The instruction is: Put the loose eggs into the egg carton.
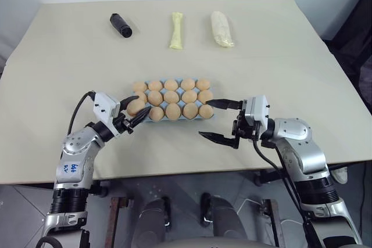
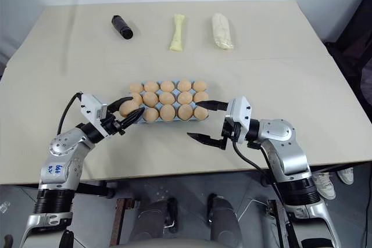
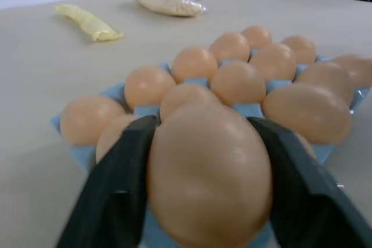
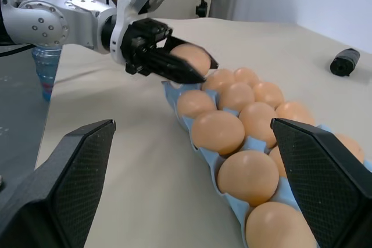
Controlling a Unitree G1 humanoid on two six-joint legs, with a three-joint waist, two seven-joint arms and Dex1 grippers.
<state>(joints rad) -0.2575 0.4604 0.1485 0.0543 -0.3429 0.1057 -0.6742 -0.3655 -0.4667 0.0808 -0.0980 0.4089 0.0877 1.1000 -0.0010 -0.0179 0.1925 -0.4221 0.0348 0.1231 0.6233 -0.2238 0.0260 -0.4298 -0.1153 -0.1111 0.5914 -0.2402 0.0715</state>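
Left gripper [image 1: 132, 115] clamped on one egg [image 1: 136, 107], black fingers [image 3: 119, 190] pressed against both sides of it; egg held just above the left end of the blue egg carton [image 1: 164, 121], right at the near corner cup (can't tell whether that cup is filled or not, the held egg hides it). Carton sitting mid-table [image 1: 290, 56], packed with tan eggs [image 1: 173, 110] in three rows; counting fourteen or so seated, some tilted in their cups. Right gripper [image 1: 221, 121] spread wide, holding nothing; hovering just off the right end of the carton, pointing sideways toward it, upper finger tip close to the end egg [image 1: 206, 111] but apart from it as far as can be seen. Far side of the table: a black cylinder [image 1: 121, 25] on the left, a pale yellow wrapped roll [image 1: 176, 30] in the middle, a cream wrapped roll [image 1: 222, 28] to its right; all three well apart from the carton and from each other. No loose eggs lying on the tabletop itself.
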